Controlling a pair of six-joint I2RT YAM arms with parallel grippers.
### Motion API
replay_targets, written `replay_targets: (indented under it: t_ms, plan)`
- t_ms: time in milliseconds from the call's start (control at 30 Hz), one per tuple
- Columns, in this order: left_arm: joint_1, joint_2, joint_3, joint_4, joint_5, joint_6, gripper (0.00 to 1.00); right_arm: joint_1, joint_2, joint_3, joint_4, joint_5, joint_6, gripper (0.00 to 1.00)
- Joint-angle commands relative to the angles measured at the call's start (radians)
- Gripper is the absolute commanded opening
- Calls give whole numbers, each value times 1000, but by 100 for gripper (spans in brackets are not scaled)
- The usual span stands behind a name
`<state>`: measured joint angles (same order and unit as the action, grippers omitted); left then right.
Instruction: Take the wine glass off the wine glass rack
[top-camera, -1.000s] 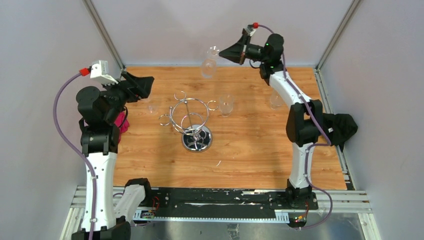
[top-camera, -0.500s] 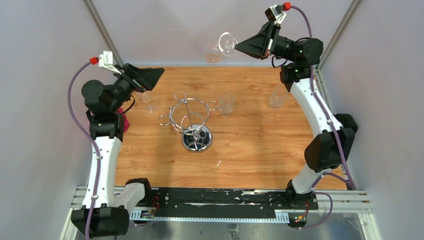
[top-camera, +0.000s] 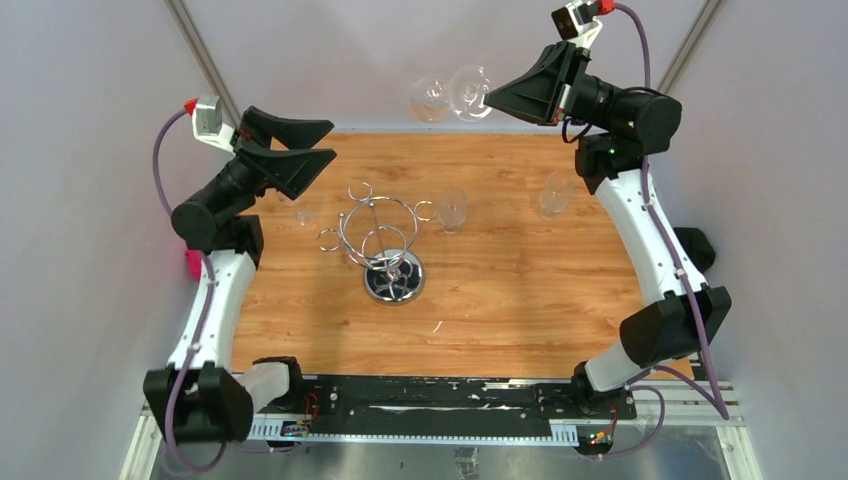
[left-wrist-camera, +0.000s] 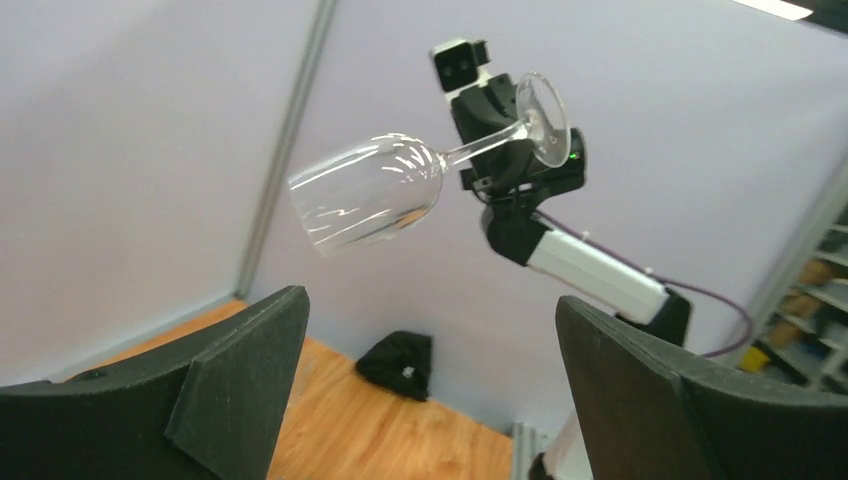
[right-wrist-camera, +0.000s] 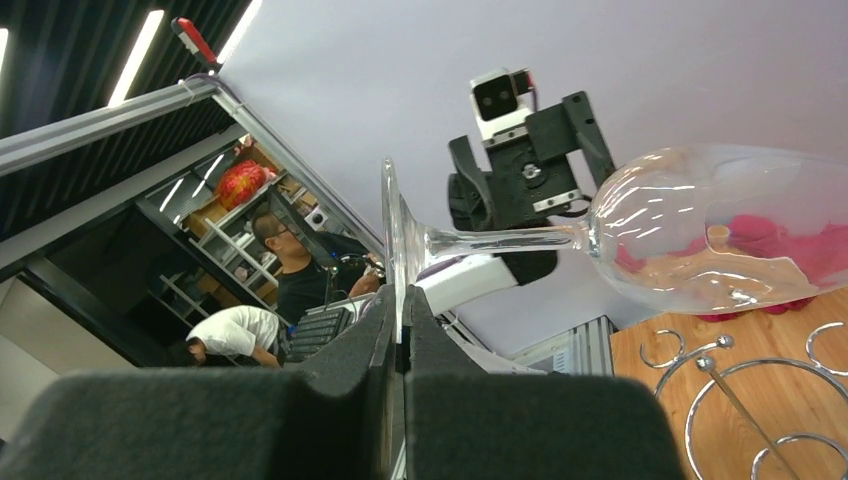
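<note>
Higher than half a second ago, the right fingers (top-camera: 525, 90) hold the wine glass (top-camera: 432, 97) at 12 o'clock overhead, well clear of the wine glass rack (top-camera: 385, 240) at centre. The left fingers (top-camera: 300, 128) have spread apart. Other glasses (top-camera: 452, 208) stand on the surface (top-camera: 500, 300) around the rack.

Left wrist: the glass hangs sideways at 12 o'clock between the parted fingers, with a black cloth (left-wrist-camera: 398, 362) below.

Right wrist: the fingers are clamped on the glass's foot, the bowl at 3 o'clock and the rack's rings at 5.
</note>
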<state>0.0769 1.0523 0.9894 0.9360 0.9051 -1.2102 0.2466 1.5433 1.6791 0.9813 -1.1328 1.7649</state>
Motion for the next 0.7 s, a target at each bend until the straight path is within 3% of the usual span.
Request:
replay_targets:
  t_ms: [0, 400, 667]
  plan:
    - [-18, 151, -4, 633, 46, -439, 100, 28, -64, 44, 78, 31, -6, 0]
    - [-66, 224, -14, 636, 14, -399, 100, 223, -20, 139, -4, 33, -103, 0]
    - [-66, 218, -32, 636, 8, -397, 100, 273, 9, 167, -48, 34, -147, 0]
